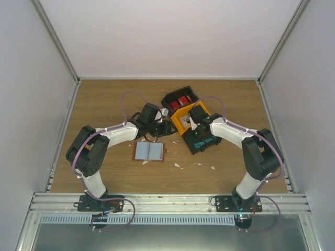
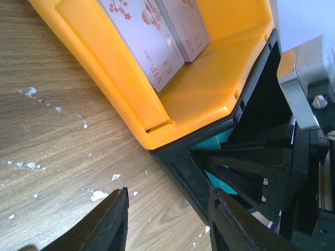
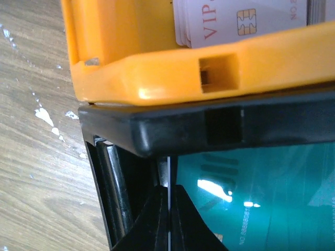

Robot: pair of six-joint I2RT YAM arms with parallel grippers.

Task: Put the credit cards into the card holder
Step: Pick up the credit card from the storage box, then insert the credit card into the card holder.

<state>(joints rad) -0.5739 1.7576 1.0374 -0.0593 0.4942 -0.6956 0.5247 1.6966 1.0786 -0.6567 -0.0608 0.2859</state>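
Tabletop [image 1: 104, 99] wood-grain, white scraps [image 1: 177, 165] scattered; pale walls [image 1: 26, 78] around; left pincer [image 2: 167, 204] spread, right pincer [image 3: 168, 193] pressed together.

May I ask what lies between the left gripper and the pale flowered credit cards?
Left wrist view: flecked wooden tabletop, then the plastic tray's black corner and orange wall, before the pale cards.

Two robot arms, the left arm [image 1: 118, 133] and right arm [image 1: 230, 133] – each with white links between bulky rounded black joint housings, a thin purple cable [image 1: 124, 102] looping alongside, and a black base plate [image 1: 99, 203] – the left gripper [image 2: 168, 196] and right gripper [image 3: 168, 191] have matte black fingers [image 2: 104, 227]
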